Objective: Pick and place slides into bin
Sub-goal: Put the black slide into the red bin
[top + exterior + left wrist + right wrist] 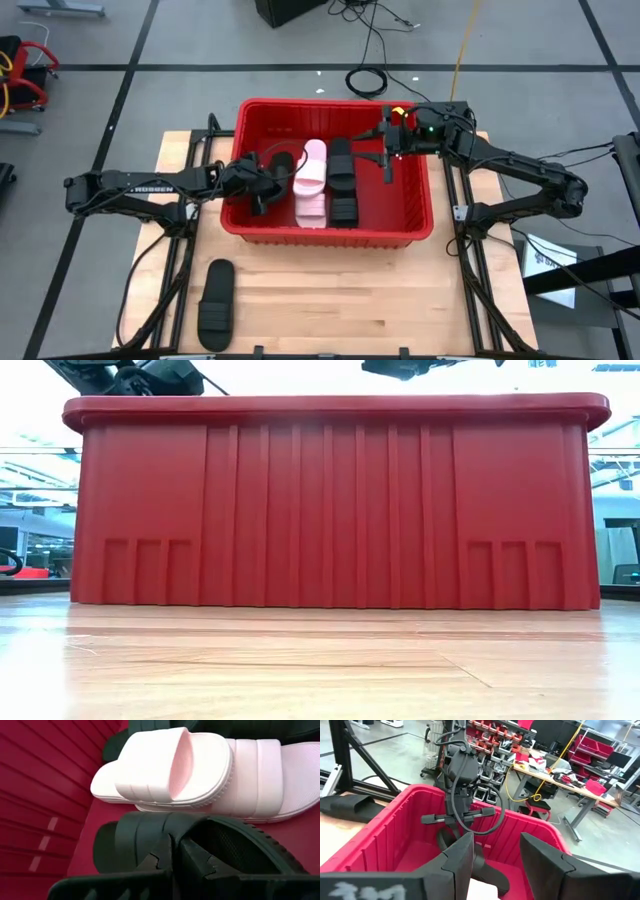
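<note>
The left arm was stretched in from the table's left side, its wrist bent downward. The left gripper [262, 196] was held low, its fingers [192, 862] pressed together. The right arm was folded at the elbow and reached inward, the right gripper [386, 150] raised, its fingers [542, 857] spread apart.

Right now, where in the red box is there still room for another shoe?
The bin has bare floor on its right side, between the black slides and the right wall. The middle and left are crowded: pink slides, black ones, and the left gripper.
</note>
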Action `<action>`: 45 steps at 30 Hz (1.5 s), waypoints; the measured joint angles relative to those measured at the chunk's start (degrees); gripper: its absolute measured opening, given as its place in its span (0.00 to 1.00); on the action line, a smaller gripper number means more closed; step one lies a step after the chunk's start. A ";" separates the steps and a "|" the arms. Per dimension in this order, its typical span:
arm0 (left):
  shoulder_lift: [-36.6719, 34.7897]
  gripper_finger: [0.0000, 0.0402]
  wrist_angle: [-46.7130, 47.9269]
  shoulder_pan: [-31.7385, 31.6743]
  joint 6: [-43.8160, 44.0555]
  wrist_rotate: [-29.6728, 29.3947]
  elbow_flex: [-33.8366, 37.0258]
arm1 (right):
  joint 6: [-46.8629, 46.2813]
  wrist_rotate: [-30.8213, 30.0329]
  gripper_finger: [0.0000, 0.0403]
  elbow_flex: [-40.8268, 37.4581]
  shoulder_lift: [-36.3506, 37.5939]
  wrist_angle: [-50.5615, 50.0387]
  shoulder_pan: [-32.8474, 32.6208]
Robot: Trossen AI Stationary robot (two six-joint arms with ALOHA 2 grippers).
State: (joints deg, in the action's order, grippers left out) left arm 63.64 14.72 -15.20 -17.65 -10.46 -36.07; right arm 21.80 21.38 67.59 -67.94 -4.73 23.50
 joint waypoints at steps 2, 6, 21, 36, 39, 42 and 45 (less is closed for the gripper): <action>0.01 0.02 0.11 0.28 -0.29 -0.06 0.04 | 0.00 -0.02 0.38 0.00 0.00 0.02 0.23; 0.15 0.04 -0.35 0.38 -1.67 0.01 0.04 | -0.04 -0.02 0.38 0.01 0.00 0.00 0.54; -0.57 0.34 -0.53 1.27 4.93 2.64 0.11 | -0.07 -0.04 0.38 0.01 0.00 -0.31 0.54; -1.89 0.37 13.71 8.53 9.43 -3.29 -11.83 | -0.04 -0.06 0.38 0.00 0.00 -0.40 0.54; -1.88 0.37 13.73 8.40 9.20 -4.89 -12.55 | -0.19 -0.08 0.38 0.00 0.00 -0.39 0.54; -1.84 0.37 14.52 7.85 9.44 -4.12 -12.57 | -0.95 -0.09 0.38 0.02 0.00 -0.67 0.54; -1.71 0.37 15.20 7.10 10.78 -2.93 -12.48 | -0.96 -0.13 0.38 0.02 0.00 -1.61 0.54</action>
State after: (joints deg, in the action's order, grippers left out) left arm 61.92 29.92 -8.10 -6.87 -13.38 -48.56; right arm 20.84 21.25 67.61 -67.94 -6.34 24.03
